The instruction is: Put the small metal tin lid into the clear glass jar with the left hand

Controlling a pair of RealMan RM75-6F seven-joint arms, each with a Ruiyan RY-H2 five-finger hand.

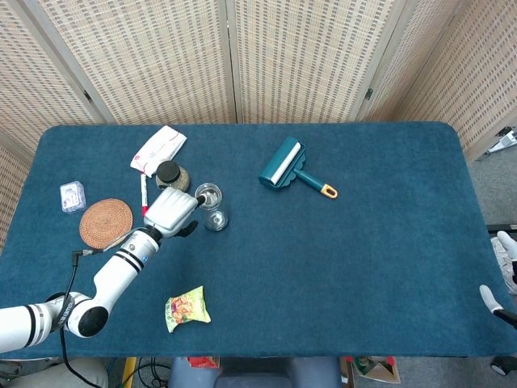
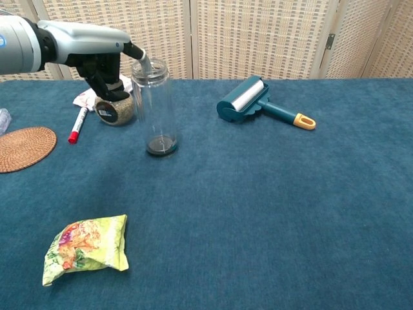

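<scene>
The clear glass jar (image 2: 153, 106) stands upright on the blue cloth; the head view shows it (image 1: 212, 206) beside my left hand (image 1: 172, 210). In the chest view my left hand (image 2: 103, 58) hovers at the jar's upper left. It dips a grey fingertip into the jar's mouth, and its other fingers curl underneath. The jar's bottom looks dark; what lies there I cannot tell. Only white fingertips of my right hand (image 1: 502, 271) show, spread apart and holding nothing, off the table's right edge.
A round seed-filled jar (image 2: 114, 110), a red-capped marker (image 2: 78, 124) and a white packet (image 1: 157, 149) lie just behind the hand. A woven coaster (image 2: 22, 148) and a small clear box (image 1: 72, 196) sit left. A teal lint roller (image 2: 255, 103) and a snack bag (image 2: 86, 248) are also here.
</scene>
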